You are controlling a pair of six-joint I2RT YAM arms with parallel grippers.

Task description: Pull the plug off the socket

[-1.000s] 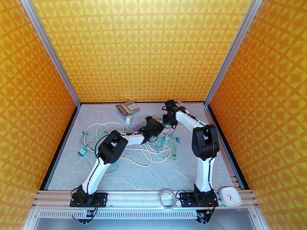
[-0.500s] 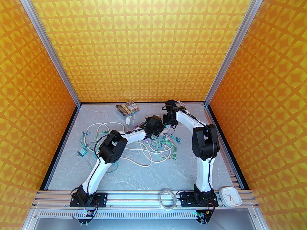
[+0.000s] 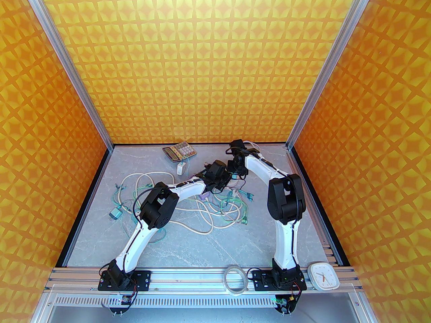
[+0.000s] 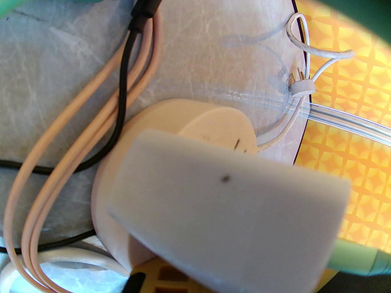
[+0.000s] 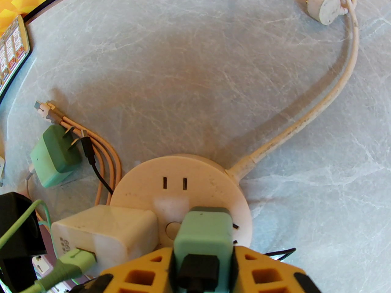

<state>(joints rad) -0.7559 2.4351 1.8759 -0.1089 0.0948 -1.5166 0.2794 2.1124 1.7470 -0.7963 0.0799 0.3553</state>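
Grasp step: holding green plug in partly closed right hand, seated in round socket mid-worktop beside white charger, with left hand partly open around the charger; next probably needs straight upward pull while pinning socket down.

both arms bent inward over the grey table. left gripper and right gripper sit close together above the far right part of a loose cable tangle; jaws too small to read. calculator at the far edge, white adapter just in front of it. teal plug lies left of the tangle. tape roll and white clock on the near rail.
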